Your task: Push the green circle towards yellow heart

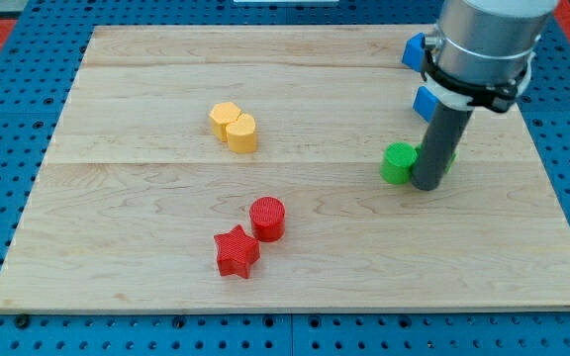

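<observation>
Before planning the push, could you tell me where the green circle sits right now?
The green circular block sits right of centre on the wooden board, touching the left side of my tip, with the yellow heart-shaped block far off towards the view's left.

The rod hides part of a green block; the arm covers parts of 2 blue blocks, shapes unclear.

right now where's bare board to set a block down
Free: the view's left side beside the yellow heart, and between it and the green circle. Crowded: the view's right, where my tip touches the green circle below the blue blocks.
</observation>
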Robot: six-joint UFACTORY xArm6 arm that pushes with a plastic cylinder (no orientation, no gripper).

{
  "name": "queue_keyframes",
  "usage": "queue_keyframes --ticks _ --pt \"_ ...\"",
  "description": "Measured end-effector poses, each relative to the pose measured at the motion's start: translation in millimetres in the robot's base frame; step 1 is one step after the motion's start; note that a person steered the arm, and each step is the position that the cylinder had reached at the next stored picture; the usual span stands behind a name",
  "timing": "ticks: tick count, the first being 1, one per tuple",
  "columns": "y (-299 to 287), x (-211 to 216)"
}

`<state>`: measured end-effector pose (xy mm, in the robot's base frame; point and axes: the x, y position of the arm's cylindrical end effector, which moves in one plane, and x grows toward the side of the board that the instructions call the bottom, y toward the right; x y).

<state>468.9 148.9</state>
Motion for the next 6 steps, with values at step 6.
queue_keyframes --ticks 6 --pt "-55.3 -126.4"
